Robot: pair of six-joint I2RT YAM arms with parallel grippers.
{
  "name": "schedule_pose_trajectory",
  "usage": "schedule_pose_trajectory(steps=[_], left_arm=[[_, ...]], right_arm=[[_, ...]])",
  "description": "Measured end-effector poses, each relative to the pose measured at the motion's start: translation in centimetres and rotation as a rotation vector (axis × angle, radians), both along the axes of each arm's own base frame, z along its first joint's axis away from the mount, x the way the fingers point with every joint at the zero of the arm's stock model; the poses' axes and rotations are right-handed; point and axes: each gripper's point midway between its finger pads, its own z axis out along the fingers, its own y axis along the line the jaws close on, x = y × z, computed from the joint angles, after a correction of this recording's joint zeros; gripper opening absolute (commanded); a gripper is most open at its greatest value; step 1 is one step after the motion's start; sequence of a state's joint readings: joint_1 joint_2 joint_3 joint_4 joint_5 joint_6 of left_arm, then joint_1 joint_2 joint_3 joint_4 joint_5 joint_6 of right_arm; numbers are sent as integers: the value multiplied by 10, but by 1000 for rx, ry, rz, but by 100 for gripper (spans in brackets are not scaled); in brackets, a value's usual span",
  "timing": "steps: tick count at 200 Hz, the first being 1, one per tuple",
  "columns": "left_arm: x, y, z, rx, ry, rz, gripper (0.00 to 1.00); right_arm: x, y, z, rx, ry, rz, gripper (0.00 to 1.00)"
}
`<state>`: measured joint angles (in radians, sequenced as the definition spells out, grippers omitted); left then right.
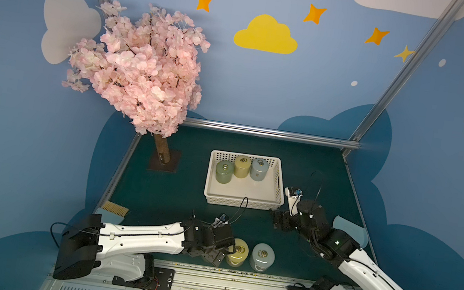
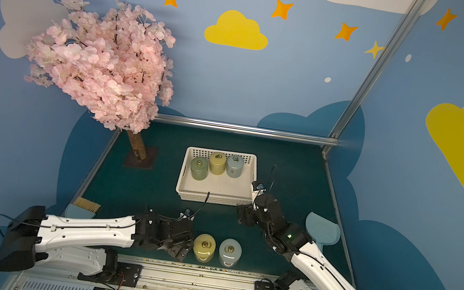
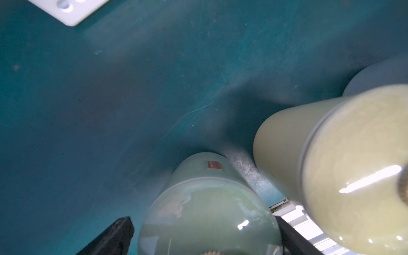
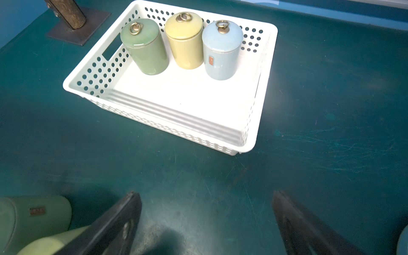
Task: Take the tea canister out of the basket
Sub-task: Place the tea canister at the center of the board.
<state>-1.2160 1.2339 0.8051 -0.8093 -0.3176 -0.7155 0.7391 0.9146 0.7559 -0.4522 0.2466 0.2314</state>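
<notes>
your left claw spread astride a green canister on the table, contact unclear. your right claw, spread and empty, is nearer the basket: three canisters upright in its far row, ahead beyond its near side.

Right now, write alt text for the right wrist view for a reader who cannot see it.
A white perforated basket on a dark green table holds a green canister, a yellow canister and a pale blue canister, upright in a row at its far end. The right end effector stands open over bare table short of the basket, holding nothing.
</notes>
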Motion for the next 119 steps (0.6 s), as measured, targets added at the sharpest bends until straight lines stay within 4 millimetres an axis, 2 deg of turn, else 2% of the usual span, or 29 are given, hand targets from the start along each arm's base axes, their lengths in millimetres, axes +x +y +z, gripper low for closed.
schedule_pose_trajectory(steps=[33, 90, 119], left_arm=[[6, 4, 16, -51, -40, 22, 100], [29, 10, 63, -218, -181, 50, 100], [37, 12, 71, -241, -213, 50, 100]], right_arm=[[17, 6, 6, -22, 75, -2, 98], [47, 4, 6, -25, 172, -3, 98], [61, 6, 7, -23, 194, 3, 98]])
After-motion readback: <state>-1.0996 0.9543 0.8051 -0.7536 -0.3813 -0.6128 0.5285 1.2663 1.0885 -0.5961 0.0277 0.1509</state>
